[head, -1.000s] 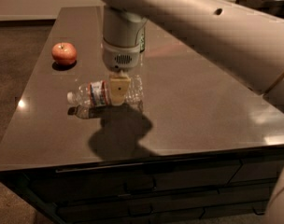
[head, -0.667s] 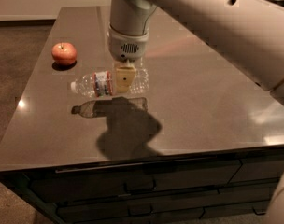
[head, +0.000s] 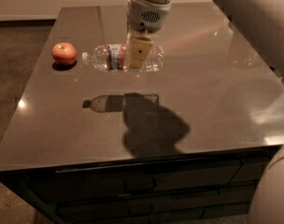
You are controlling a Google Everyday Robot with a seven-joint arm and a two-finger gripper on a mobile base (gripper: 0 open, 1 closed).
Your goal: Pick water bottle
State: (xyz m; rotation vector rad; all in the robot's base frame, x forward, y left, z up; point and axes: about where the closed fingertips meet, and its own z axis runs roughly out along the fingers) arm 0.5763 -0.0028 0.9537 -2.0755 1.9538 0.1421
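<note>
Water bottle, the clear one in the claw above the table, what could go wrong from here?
1. The claw, above the far half of the dark table, holds the clear ribbed plastic water bottle sideways by its body; it could twist or slip out and drop.
2. The cap end sticks out toward the red apple; a leftward swing might knock it.
3. The plastic may buckle under the squeeze, loosening the grip.

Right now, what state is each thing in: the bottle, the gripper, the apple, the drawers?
water bottle: lying level in the air, clear of the table, cap toward the apple.
gripper: over the table's far half, shut on the water bottle's middle.
apple: upright on the table, untouched.
drawers: shut.
</note>
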